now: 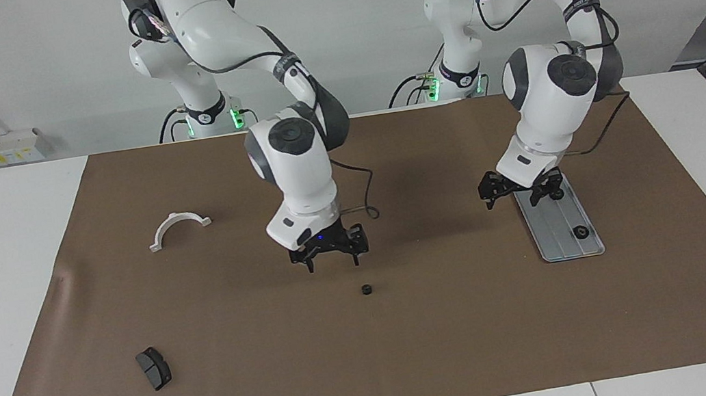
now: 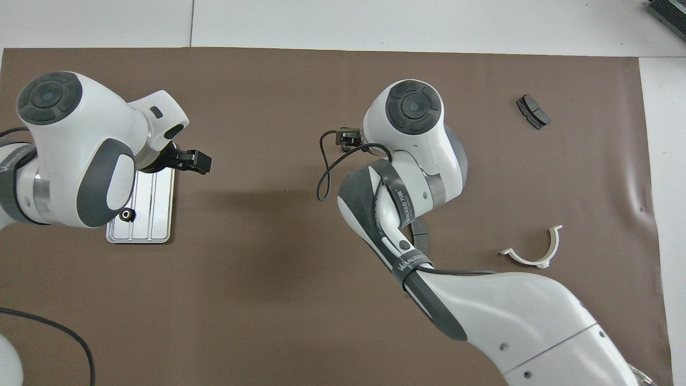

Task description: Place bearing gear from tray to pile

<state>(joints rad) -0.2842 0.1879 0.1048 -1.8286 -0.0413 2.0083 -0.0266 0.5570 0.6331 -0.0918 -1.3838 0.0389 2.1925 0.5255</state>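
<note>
A: How is the job going?
B: One gear (image 1: pixel 366 289) is lying on the mat, off the tray (image 1: pixel 555 232); one is sitting in the tray (image 1: pixel 580 233), and another is peeking out under the left gripper (image 1: pixel 521 191), whose jaws are spread, empty, over the tray.
A: And the right gripper (image 1: pixel 330 253)?
B: Hanging released near the mat gear, between tray and bracket (image 1: pixel 179 228). One pad (image 1: pixel 154 367) is showing; another is mostly hiding under that arm.

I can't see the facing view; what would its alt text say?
Two white robot arms hang open grippers over a brown mat: the right gripper above a small black gear, the left gripper over a silver ridged tray.
</note>
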